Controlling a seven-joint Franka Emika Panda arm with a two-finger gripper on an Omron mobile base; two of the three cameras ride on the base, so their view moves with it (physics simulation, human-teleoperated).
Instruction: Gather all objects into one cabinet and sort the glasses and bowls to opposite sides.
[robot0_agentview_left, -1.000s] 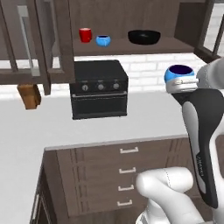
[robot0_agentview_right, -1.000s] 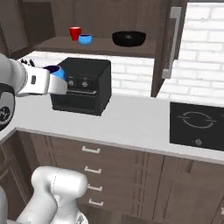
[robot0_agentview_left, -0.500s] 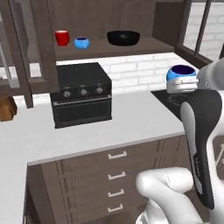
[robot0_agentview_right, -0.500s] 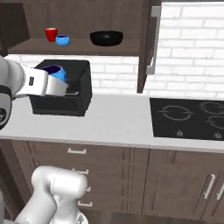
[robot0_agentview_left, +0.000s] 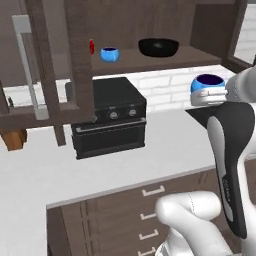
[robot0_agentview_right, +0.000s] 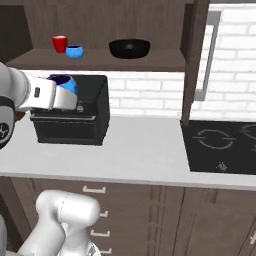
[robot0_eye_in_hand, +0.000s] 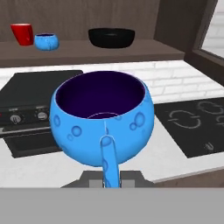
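My gripper (robot0_eye_in_hand: 108, 176) is shut on the handle of a bright blue mug (robot0_eye_in_hand: 103, 116), held upright in the air over the counter. The same mug (robot0_agentview_left: 207, 84) sits at the end of my arm, in front of the black oven (robot0_agentview_right: 70, 112) in the right base view. On the shelf of the open dark brown cabinet (robot0_agentview_right: 100, 61) stand a red cup (robot0_agentview_right: 60, 43), a second blue mug (robot0_agentview_right: 74, 51) just right of it, and a wide black bowl (robot0_agentview_right: 129, 48) further right. In the left base view the cabinet door (robot0_agentview_left: 75, 60) half hides the red cup (robot0_agentview_left: 91, 46).
A black countertop oven (robot0_agentview_left: 107, 117) sits under the shelf on the white counter (robot0_agentview_right: 135, 155). A black cooktop (robot0_agentview_right: 220, 145) lies to the right. Another open door with a grey bar handle (robot0_agentview_right: 210, 55) hangs at the right of the cabinet. Drawers run below the counter.
The whole picture has shifted sideways and the cabinet looks nearer, so the base has moved. The blue mug stays in the shut gripper. The shelf items have not moved.
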